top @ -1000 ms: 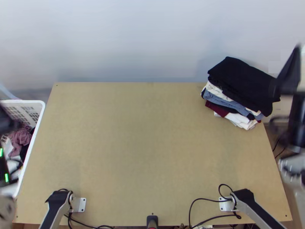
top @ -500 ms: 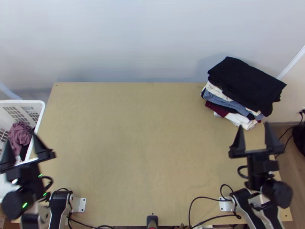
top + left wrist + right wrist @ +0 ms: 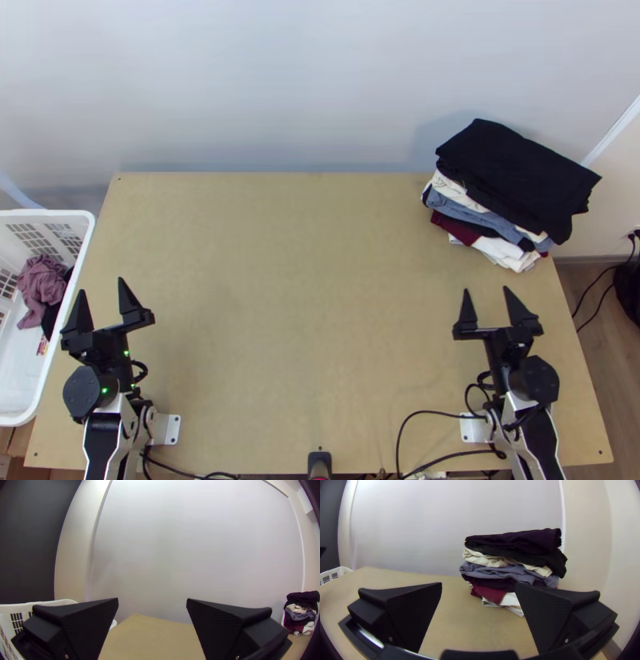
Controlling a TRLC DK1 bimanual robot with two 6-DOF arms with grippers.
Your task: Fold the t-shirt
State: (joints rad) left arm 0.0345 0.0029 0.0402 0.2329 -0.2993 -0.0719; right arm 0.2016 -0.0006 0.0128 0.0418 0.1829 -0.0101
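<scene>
Left pincer (image 3: 101,286) and right pincer (image 3: 486,290) both spread wide, fingertips well apart, empty.

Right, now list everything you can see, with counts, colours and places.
table: one, light wood, centre
clothes stack: one, black on top, then cream, blue-grey, maroon and white layers; table's far right corner
basket: one, white, beyond the table's left edge
mauve cloth: one, bunched in the basket
dark cloth: one, beside the mauve one
cables: several, black, near edge
dark object: one, near edge, middle
wall: pale, behind the table
floor: brown, at right
left gripper: one, black, open, over the left side
right gripper: one, black, open, nearer than the stack
arms: two, silver and black, near corners
</scene>
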